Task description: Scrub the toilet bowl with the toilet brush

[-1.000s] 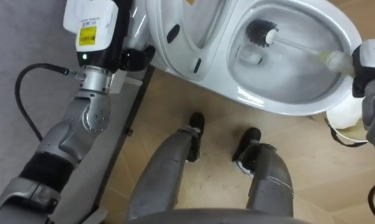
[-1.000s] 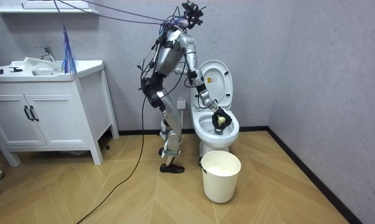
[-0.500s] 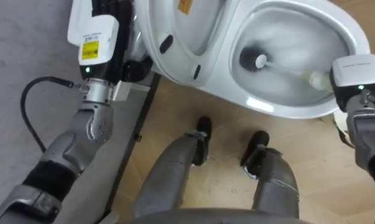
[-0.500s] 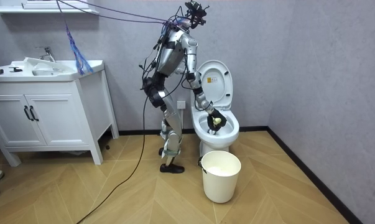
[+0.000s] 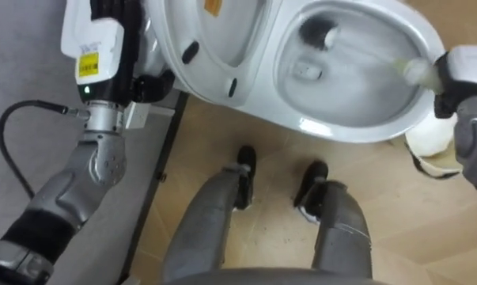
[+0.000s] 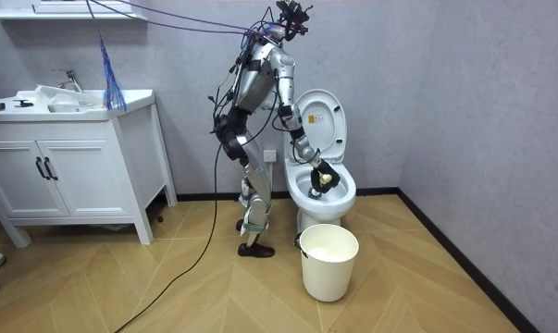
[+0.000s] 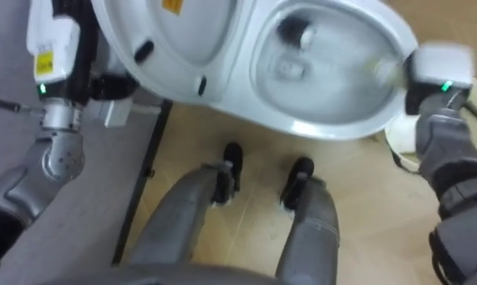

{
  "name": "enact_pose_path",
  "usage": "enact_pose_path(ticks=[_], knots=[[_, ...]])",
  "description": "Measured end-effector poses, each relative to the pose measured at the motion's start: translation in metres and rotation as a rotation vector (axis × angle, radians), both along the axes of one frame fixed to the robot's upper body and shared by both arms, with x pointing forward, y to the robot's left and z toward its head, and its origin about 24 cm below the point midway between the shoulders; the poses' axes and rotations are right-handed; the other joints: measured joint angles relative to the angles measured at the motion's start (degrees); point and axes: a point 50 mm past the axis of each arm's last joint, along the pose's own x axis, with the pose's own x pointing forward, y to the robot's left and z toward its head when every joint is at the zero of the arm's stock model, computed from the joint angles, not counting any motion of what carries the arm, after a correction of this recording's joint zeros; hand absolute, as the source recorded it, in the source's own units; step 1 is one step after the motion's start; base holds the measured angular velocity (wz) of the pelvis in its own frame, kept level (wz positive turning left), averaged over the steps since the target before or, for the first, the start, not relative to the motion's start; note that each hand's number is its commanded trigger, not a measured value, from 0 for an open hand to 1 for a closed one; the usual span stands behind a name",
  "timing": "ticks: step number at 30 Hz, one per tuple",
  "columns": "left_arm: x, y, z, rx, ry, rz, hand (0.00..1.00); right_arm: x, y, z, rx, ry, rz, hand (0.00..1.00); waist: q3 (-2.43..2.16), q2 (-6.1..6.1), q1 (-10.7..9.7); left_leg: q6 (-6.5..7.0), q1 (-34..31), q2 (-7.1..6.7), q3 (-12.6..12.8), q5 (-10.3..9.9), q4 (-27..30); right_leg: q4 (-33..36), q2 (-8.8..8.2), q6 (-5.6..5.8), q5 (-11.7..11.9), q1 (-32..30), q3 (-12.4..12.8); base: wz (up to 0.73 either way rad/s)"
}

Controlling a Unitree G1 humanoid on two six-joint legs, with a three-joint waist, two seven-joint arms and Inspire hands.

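Scrubbing inside the bowl is, I judge, the step in hand. Nearest, the robot stands on the wooden floor (image 5: 412,233), bent forward over the toilet (image 5: 341,131) in the room view, with a white bucket (image 6: 329,262) on the floor just beside its right foot. Past the feet comes the toilet's near rim. The right hand (image 5: 453,79) hangs over the rim's right edge, and the pale end of the brush (image 5: 325,36) meets it there. This hand is clamped round the handle. The brush slants left and away across the bowl, its dark head low against the far wall, near the raised lid (image 5: 214,32). The left hand (image 5: 115,47) sits far left beside the lid, close to the grey wall (image 5: 32,47); its state I cannot tell.

The next move calls for sweeping the head round the bowl's wall while keeping the handle off the right rim. The bowl itself leaves free room. Lid and wall close the left side, and the bucket crowds any step to the near right.
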Motion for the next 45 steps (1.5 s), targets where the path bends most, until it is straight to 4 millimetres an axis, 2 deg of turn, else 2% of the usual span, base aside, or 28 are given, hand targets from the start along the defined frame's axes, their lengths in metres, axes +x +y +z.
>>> enact_pose_path(ticks=[2, 6, 9, 10, 12, 15, 17, 20, 25, 27, 30, 33, 34, 35, 38, 41, 43, 45], knots=[[0.002, 0.001, 0.001, 0.030, -0.005, 0.027, 0.00, 0.002, 0.001, 0.003, -0.034, -0.012, 0.021, 1.00, 0.06, -0.75, -0.6, 0.10, 0.1, -0.03, 0.0, 0.1, 0.3, 0.0, -0.01, -0.14, 0.1, 0.2, -0.2, -0.02], [0.002, -0.001, -0.004, 0.018, 0.022, 0.051, 0.00, 0.009, 0.017, 0.002, -0.098, -0.006, 0.106, 1.00, 0.10, -0.82, -0.1, 0.32, 1.0, 0.19, 1.1, 0.2, 0.4, -0.3, 0.42, 0.08, 0.8, 0.6, 1.0, -0.17], [0.001, -0.003, -0.008, 0.012, 0.041, 0.054, 0.00, 0.011, 0.048, -0.006, -0.134, -0.017, 0.225, 1.00, -0.01, 0.29, 0.5, 0.28, 1.4, 0.76, 0.9, 0.1, 0.1, -1.6, 1.23, -0.06, 1.5, 1.6, 0.5, -0.05], [-0.001, -0.004, -0.011, 0.014, 0.052, 0.053, 0.00, 0.009, 0.063, -0.013, -0.137, -0.011, 0.273, 1.00, -0.11, 1.16, 0.7, 0.20, 1.5, 1.33, 0.6, 0.1, -0.1, -2.8, 1.82, -0.16, 1.9, 2.4, -0.2, 0.00], [-0.005, -0.005, -0.014, 0.021, 0.066, 0.052, 0.00, -0.005, 0.073, -0.024, -0.142, 0.011, 0.281, 1.00, -0.44, 2.49, 1.1, -0.01, 1.6, 1.82, -0.1, 0.0, -0.7, -4.6, 2.85, -0.23, 2.6, 3.3, -0.8, -0.04], [-0.011, -0.002, -0.019, 0.027, 0.078, 0.064, 0.00, -0.016, 0.083, -0.028, -0.141, 0.023, 0.307, 1.00, -0.50, 3.84, 1.8, -0.31, 1.7, 2.62, -0.1, -0.2, -1.2, -6.5, 4.34, -0.42, 3.6, 3.8, -0.8, -0.21], [-0.018, -0.002, -0.026, 0.012, 0.099, 0.073, 0.00, -0.029, 0.090, -0.036, -0.109, 0.066, 0.310, 1.00, -0.96, 4.81, 1.8, -0.55, 2.2, 3.20, 0.0, -0.2, -1.9, -8.0, 4.77, -0.65, 3.9, 4.5, -1.0, -0.07], [-0.024, 0.000, -0.031, -0.006, 0.102, 0.098, 0.00, -0.038, 0.097, -0.040, -0.078, 0.111, 0.320, 1.00, -1.06, 4.97, 1.8, -1.05, 3.1, 3.45, 0.0, 0.0, -2.9, -9.0, 5.48, -0.86, 4.1, 5.2, -0.6, -0.06], [-0.028, 0.004, -0.035, -0.002, 0.099, 0.118, 0.00, -0.039, 0.102, -0.039, -0.063, 0.153, 0.326, 1.00, -1.01, 4.89, 1.7, -1.33, 3.5, 3.98, 0.1, 0.1, -2.9, -9.4, 5.87, -1.16, 4.1, 5.8, -0.7, -0.01], [-0.028, 0.006, -0.035, -0.006, 0.094, 0.117, 0.00, -0.038, 0.100, -0.038, -0.067, 0.171, 0.324, 1.00, -0.96, 4.82, 1.4, -1.33, 3.3, 4.00, 0.1, 0.2, -2.7, -9.3, 5.84, -1.27, 3.9, 5.8, -0.8, 0.02], [-0.027, 0.008, -0.033, -0.015, 0.100, 0.104, 0.00, -0.035, 0.084, -0.042, -0.118, 0.236, 0.328, 1.00, -0.83, 4.60, 1.5, -1.33, 3.0, 3.94, 0.1, 0.1, -1.8, -9.1, 5.52, -1.25, 3.6, 5.7, -0.8, 0.00], [-0.020, 0.006, -0.029, -0.009, 0.100, 0.072, 0.00, -0.024, 0.057, -0.042, -0.192, 0.327, 0.313, 1.00, -0.73, 4.45, 1.9, -1.31, 2.3, 3.40, -0.5, 0.2, -1.4, -7.9, 4.82, -1.19, 3.3, 4.9, -1.4, 0.14], [-0.013, 0.003, -0.023, 0.002, 0.081, 0.045, 0.00, -0.020, 0.042, -0.040, -0.216, 0.362, 0.275, 1.00, -0.48, 4.08, 2.1, -1.29, 1.6, 2.88, -0.8, 0.2, -1.3, -6.4, 4.06, -1.19, 2.8, 3.8, -1.5, 0.31], [-0.009, 0.001, -0.017, 0.008, 0.058, 0.025, 0.00, -0.015, 0.030, -0.035, -0.195, 0.354, 0.218, 1.00, -0.07, 3.47, 2.4, -1.15, 0.9, 2.21, -0.8, 0.3, -0.9, -4.6, 3.11, -1.25, 2.2, 2.5, -1.6, 0.29], [-0.004, -0.001, -0.010, 0.004, 0.033, 0.008, 0.00, -0.002, 0.013, -0.017, -0.184, 0.290, 0.131, 1.00, 0.32, 2.85, 2.3, -0.81, -0.8, 1.30, -0.4, 0.5, 0.1, -1.9, 1.64, -1.18, 1.4, 0.1, -1.1, 0.14], [-0.003, -0.001, -0.009, 0.009, 0.037, 0.015, 0.00, 0.009, 0.003, 0.004, -0.165, 0.163, 0.071, 1.00, 0.59, 2.42, 1.4, -0.53, -1.0, 0.81, -0.1, 0.7, 0.5, -0.4, 0.67, -0.95, 1.0, -0.5, -0.7, 0.08], [-0.002, -0.002, -0.009, 0.019, 0.043, 0.018, 0.00, 0.013, -0.001, 0.013, -0.179, 0.108, 0.055, 1.00, 0.59, 2.28, 0.8, -0.32, -0.9, 0.16, 0.0, 0.8, 0.7, 0.3, 0.12, -0.83, 0.6, -0.7, -0.6, 0.09], [-0.002, -0.002, -0.007, 0.017, 0.041, 0.022, 0.00, 0.013, -0.003, 0.015, -0.194, 0.096, 0.058, 1.00, 0.61, 2.20, 0.5, -0.20, -0.9, -0.03, 0.0, 0.9, 0.7, 0.9, -0.29, -0.76, 0.3, -0.8, -0.7, 0.09]])
